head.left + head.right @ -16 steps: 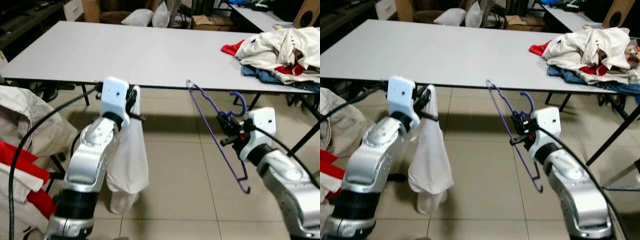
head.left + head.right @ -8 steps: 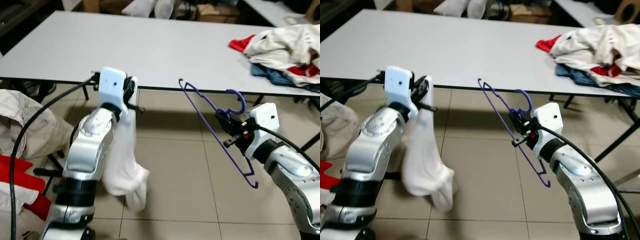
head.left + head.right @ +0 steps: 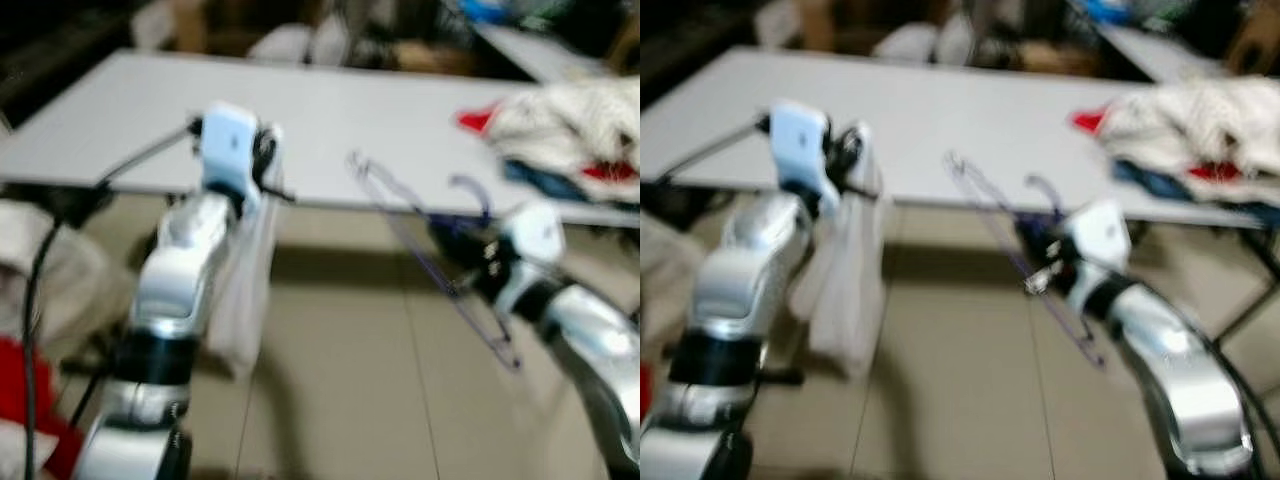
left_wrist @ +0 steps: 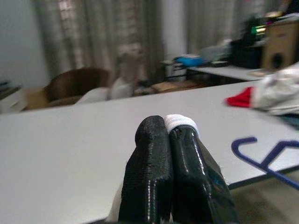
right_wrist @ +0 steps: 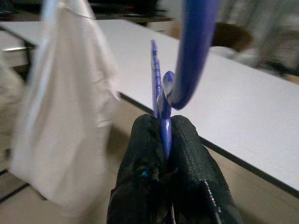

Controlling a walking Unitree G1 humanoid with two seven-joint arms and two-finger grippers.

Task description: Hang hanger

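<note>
Left eye view is blurry, but a pile of clothes (image 3: 575, 135) lies on the far right of the long white table (image 3: 330, 115), and tan floor tiles (image 3: 360, 380) show in front. The left gripper (image 4: 164, 133) is pinched tight on a white cloth (image 3: 245, 290) that hangs down by the table edge. The right gripper (image 5: 161, 135) is squeezed on the blue hanger (image 5: 161, 93), held up in the air just in front of the table, near the cloth.

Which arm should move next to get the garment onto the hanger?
Right, probably. The right gripper is shut on the blue hanger, free in the air, while the left gripper pinches the white garment hanging limp.
</note>
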